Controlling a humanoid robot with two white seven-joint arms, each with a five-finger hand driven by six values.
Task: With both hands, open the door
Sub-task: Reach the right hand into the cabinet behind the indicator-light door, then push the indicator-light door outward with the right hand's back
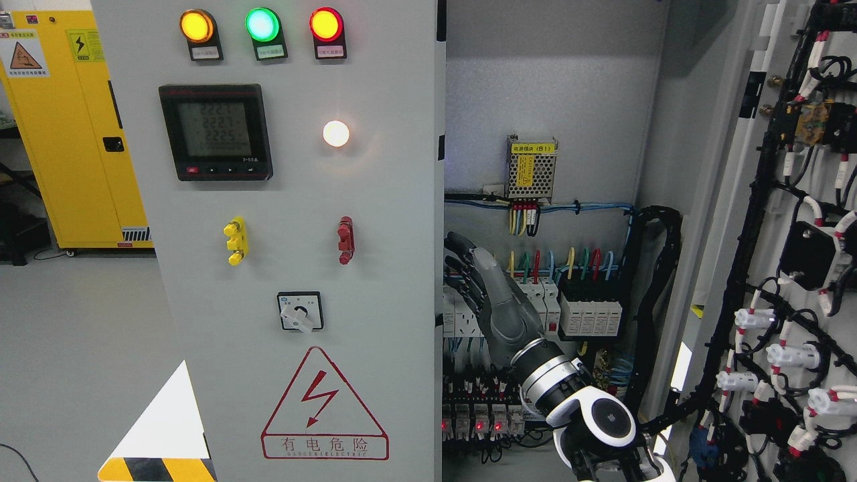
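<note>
Right robot hand (pixel 483 288) reaching up from 5 o'clock, forearm and white wrist joint at the bottom edge, palm tilted toward 11 o'clock. Fingers (pixel 462 251) extended and loosely spread, tips right at the right edge of the left door (pixel 301 234), pinching nothing; cannot tell whether the tips actually touch that edge. Left robot hand out of view.

Left door shut, filling the centre, its vertical right edge running top to bottom just at 9 o'clock of the fingers. Right door (pixel 797 268) swung wide open at 3 o'clock, inner face hung with black cable bundles and white connectors. Open cabinet interior (pixel 556 100) between the two doors, with free room above the hand toward 12 o'clock.

Close behind the hand: rows of white circuit breakers (pixel 535 301) with coloured wires, a black terminal block at 3 o'clock of the palm, and a perforated power supply (pixel 531 167) at 12 o'clock. On the left door: three indicator lamps (pixel 262 25), a digital meter (pixel 215 132), a rotary switch (pixel 300 312) and a red warning triangle (pixel 324 405). Yellow cabinet (pixel 73 134) far off at 9 o'clock.
</note>
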